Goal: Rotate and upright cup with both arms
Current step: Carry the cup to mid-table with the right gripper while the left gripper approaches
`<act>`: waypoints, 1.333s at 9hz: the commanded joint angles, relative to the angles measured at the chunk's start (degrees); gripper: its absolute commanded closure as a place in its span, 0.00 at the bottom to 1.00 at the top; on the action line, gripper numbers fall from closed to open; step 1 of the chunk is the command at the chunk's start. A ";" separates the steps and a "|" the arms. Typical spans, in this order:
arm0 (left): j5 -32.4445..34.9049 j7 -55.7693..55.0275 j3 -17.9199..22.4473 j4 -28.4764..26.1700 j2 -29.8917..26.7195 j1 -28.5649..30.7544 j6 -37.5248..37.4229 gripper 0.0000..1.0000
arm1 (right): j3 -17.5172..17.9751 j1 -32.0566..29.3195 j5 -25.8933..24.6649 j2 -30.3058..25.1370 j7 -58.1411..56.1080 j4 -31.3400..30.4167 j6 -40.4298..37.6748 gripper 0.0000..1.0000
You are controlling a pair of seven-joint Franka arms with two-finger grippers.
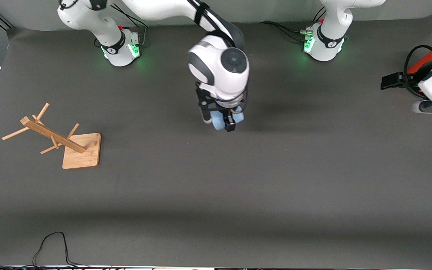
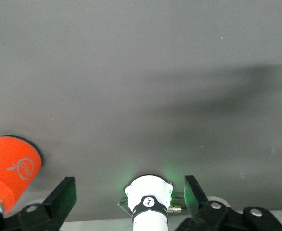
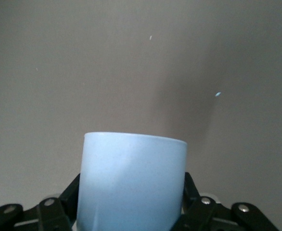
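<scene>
Clamped tight there at centre frame, slightly above the middle of the front view: right gripper (image 1: 226, 119) shut across the pale-blue cup (image 1: 225, 119), fingers (image 1: 231, 123) pinching opposite sides of the wall, cup held over the grey table (image 1: 216, 195). Hard to say from the front view whether lifted clear or resting on the mat. In the right wrist view, filling the lower centre: the cup's smooth matte side (image 3: 131, 185), black jaws hugging it on both sides. Probably light, stiff plastic, thin-walled and a touch slippery given the taper; not fragile by the look of it. Best taken across the body near mid-height, or by the wider rim for a handover. Over at the right edge of the front view, on the move: left gripper (image 1: 392, 80), jaws spread wide and holding nothing, with an orange canister (image 1: 420, 62) partly hidden under it; same canister at the lower left of the left wrist view (image 2: 11, 166). Count so far: one cup, two arms, two grippers, one orange canister, one wooden peg rack (image 1: 56, 140) at middle left of the front view.
</scene>
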 commanded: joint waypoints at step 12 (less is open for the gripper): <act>-5.20 -10.74 -0.08 1.82 22.31 -11.84 23.71 0.00 | -1.13 4.95 -2.65 20.88 16.54 11.54 6.70 0.00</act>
